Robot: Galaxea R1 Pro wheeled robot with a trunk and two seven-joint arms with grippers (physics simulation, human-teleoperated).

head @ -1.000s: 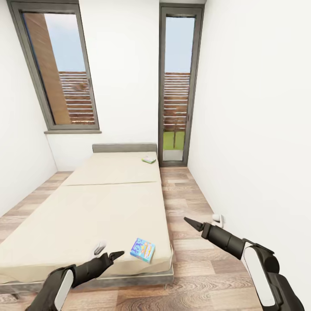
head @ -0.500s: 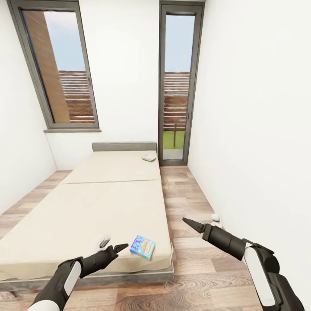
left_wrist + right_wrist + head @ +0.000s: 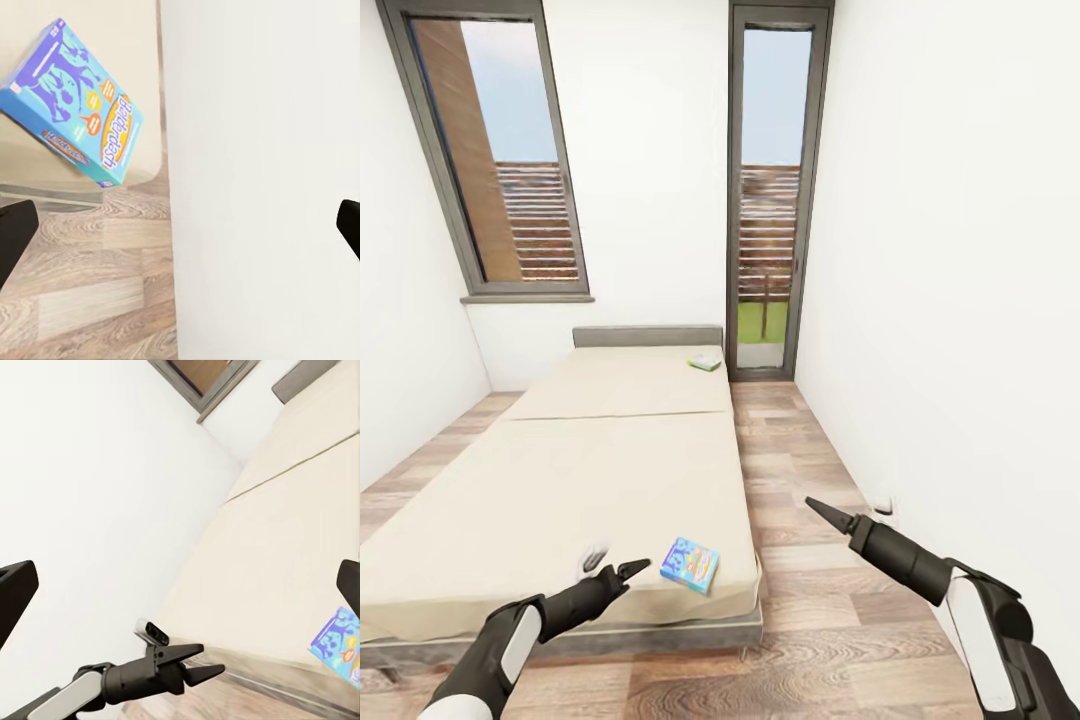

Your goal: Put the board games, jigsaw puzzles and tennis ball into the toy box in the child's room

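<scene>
Item: blue board game (image 3: 690, 564) lying flat at the bed (image 3: 560, 480) corner; we judge it light, rigid, best pinched across its thin edges. Our left gripper (image 3: 630, 572) hovers just beside it with fingers spread and empty; our right gripper (image 3: 828, 515) also gapes, empty.

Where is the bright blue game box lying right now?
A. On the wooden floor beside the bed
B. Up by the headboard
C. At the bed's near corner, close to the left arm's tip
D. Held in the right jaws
C: the blue game box lies flat on the bed at its near corner, just beyond the left gripper, which is not touching it.
</scene>
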